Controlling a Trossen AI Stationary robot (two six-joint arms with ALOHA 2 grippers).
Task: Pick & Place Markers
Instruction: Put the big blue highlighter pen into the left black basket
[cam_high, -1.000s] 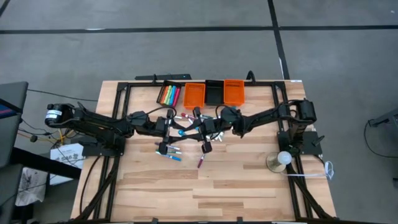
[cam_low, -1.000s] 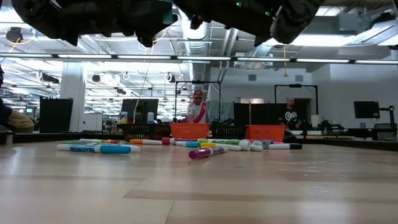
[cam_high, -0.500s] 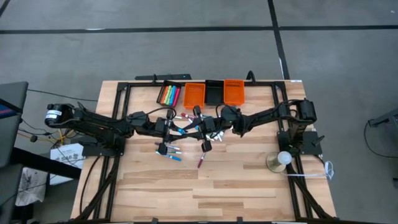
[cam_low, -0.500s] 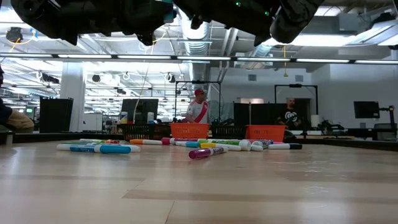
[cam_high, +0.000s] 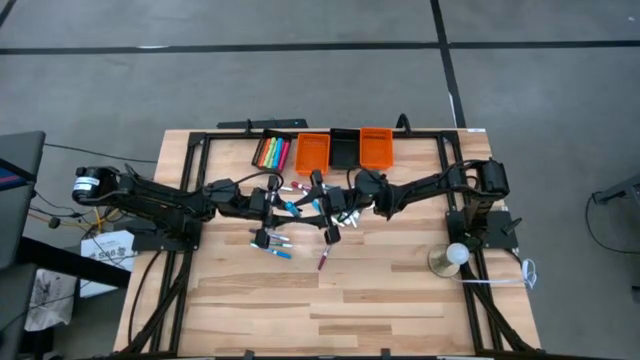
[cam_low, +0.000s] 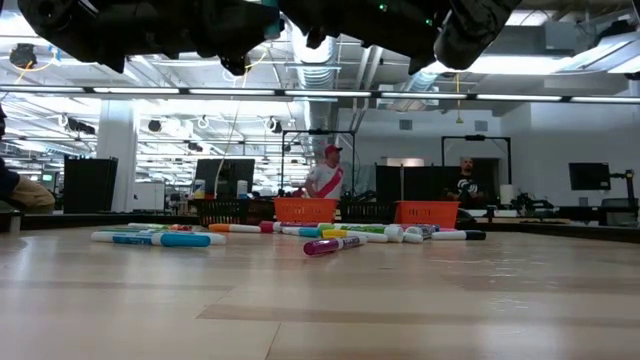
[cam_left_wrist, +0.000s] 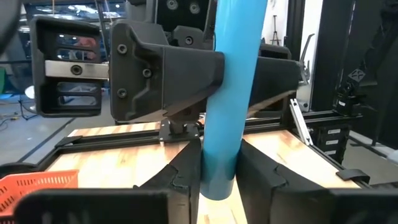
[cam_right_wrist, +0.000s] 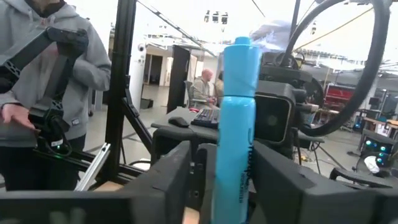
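I see a blue marker (cam_left_wrist: 227, 99) raised above the middle of the table (cam_high: 350, 310), between the two arms, its long axis running up and down. The left gripper (cam_left_wrist: 217, 177) is clamped on one end of it; in the left wrist view it stands straight up between the fingers (cam_left_wrist: 183, 174). In the right wrist view the same marker (cam_right_wrist: 236, 124), smooth light blue with print along its body, stands between the right gripper's (cam_right_wrist: 221, 180) fingers (cam_right_wrist: 283, 180); whether they press on it I cannot tell.

More markers (cam_high: 285, 245) lie scattered on the wood below, pointing various ways; a purple one (cam_low: 325, 245) lies nearest the low camera.

At the far edge, a black tray (cam_high: 258, 153) holds a row of coloured markers side by side. Beside it stand an orange bin (cam_high: 312, 153), a black bin (cam_high: 344, 150) and another orange bin (cam_high: 376, 149); I cannot make out any contents.
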